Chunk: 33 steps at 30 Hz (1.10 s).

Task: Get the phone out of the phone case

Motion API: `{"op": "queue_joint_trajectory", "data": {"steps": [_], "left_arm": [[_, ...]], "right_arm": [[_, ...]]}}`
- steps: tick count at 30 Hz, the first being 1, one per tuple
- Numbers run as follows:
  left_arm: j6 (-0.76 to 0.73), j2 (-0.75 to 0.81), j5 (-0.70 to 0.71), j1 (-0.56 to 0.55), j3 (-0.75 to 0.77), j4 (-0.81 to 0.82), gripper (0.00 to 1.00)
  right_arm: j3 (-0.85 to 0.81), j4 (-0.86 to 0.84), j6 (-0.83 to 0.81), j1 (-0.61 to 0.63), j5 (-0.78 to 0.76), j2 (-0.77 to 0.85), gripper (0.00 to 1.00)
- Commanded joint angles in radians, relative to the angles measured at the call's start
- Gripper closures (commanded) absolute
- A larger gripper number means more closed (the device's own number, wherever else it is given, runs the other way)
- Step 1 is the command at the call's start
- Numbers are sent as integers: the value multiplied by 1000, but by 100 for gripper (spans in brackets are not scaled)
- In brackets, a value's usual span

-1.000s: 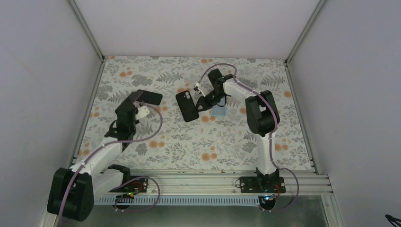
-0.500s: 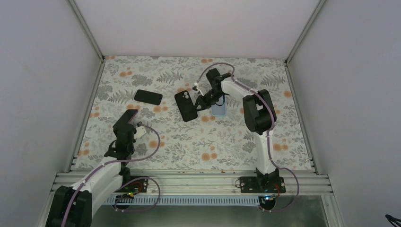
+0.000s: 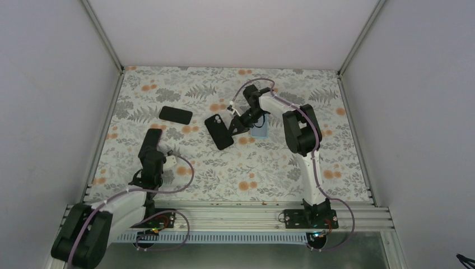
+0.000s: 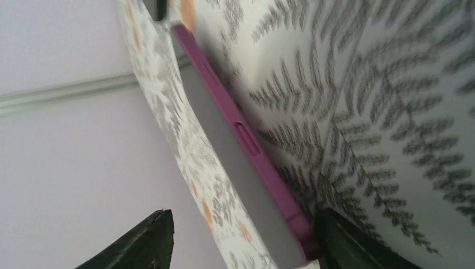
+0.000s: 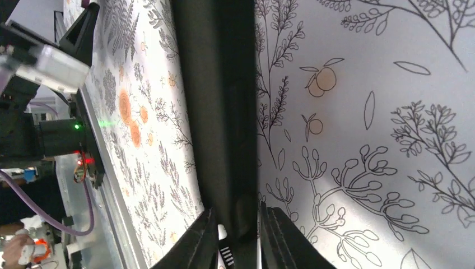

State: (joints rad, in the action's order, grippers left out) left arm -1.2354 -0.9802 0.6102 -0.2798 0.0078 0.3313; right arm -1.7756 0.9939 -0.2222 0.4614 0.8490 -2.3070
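Standing at the arms' end, I see the left gripper (image 3: 151,135) well left of the phone case (image 3: 260,131) and nearer, its fingers (image 4: 147,241) spread wide and clasping nothing. The phone is out of the phone case, at the left gripper, and the empty case has its thin edge between the right gripper's (image 3: 234,124) fingers (image 5: 277,241). They sit narrow, one touching, but I can't tell whether they pinch. Left of the case and farther back lies another black phone (image 3: 175,115).
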Motion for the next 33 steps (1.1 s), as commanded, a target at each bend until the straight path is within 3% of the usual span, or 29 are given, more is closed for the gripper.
{"op": "queue_joint_trajectory", "data": {"steps": [1, 8, 9, 10, 12, 15, 16, 21, 28, 33], "left_arm": [[6, 151, -51, -39, 21, -150, 33], [46, 284, -125, -55, 121, -404, 24], [58, 288, -142, -56, 136, -441, 20], [77, 292, -167, -58, 169, -483, 4], [117, 301, -230, -59, 229, -584, 0], [164, 304, -305, -59, 313, -678, 0], [173, 299, -323, -59, 332, -695, 0], [223, 262, -379, -59, 421, -707, 0], [306, 100, -462, -20, 673, -707, 0], [415, -104, -727, 151, 917, -764, 0]], "right_arm": [[10, 17, -17, -13, 32, -1, 76], [10, 5, -3, -19, 4, 8, 65], [13, 0, -5, -21, 2, 15, 64], [14, -2, -8, -22, -4, 26, 62], [10, -1, -22, -30, -19, 53, 59], [17, -25, -37, -34, -92, 125, 3], [14, -32, -42, -34, -117, 147, 1], [-41, -26, -70, -36, -265, 226, 0], [-74, -156, -87, -35, -645, 430, 0], [-63, -213, -124, -35, -755, 550, 0]]}}
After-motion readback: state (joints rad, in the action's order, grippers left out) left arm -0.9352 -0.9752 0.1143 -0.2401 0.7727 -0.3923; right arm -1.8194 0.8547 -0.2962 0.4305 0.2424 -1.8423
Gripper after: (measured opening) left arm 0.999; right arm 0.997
